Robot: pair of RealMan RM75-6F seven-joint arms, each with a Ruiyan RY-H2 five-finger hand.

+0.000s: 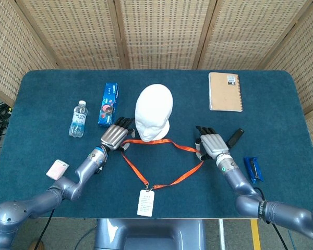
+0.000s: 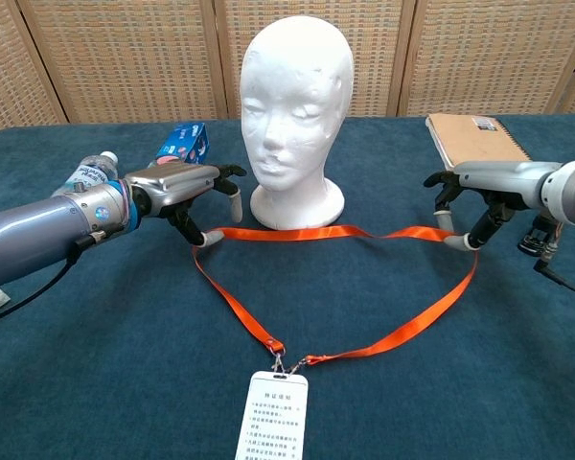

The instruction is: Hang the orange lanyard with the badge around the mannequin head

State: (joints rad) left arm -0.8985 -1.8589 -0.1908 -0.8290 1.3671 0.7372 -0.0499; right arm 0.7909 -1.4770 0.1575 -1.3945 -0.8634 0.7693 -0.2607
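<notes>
Lying flat on the dark blue cloth-covered surface [image 1: 281, 104], the orange ribbon lanyard [image 1: 161, 156] forms a loop in front of the white foam mannequin head [image 1: 154, 112], which stands upright mid-surface; the lanyard's far strap runs just before the head's base, and its white rectangular badge card [image 1: 145, 202] sits at the near edge, clipped to the loop's lower point. Left robot hand [image 1: 116, 137] palm-down at the loop's left corner, fingers spread and curved, fingertips [image 2: 203, 239] down at the strap; cannot tell from either view if the strap is actually pinched. Right robot hand [image 1: 211, 144] palm-down at the loop's right corner, fingers bent downward, fingertips [image 2: 455, 242] touching or right at the strap; grip also unclear. Neither hand lifts the lanyard; it rests on the cloth all round. Behind the left robot hand: blue rectangular carton [image 1: 108, 103] lying flat, and left of it a clear plastic water bottle [image 1: 77, 119] on its side. Small pinkish-white packet [image 1: 57, 167] near the left forearm. Tan spiral-bound notebook [image 1: 225, 91] at far right of the head. Black stick-like object [image 1: 235, 138] just beside the right robot hand, blue wrapped snack bar [image 1: 254, 169] right of the right wrist. Woven wicker screen panels [image 1: 161, 31] behind the surface.
</notes>
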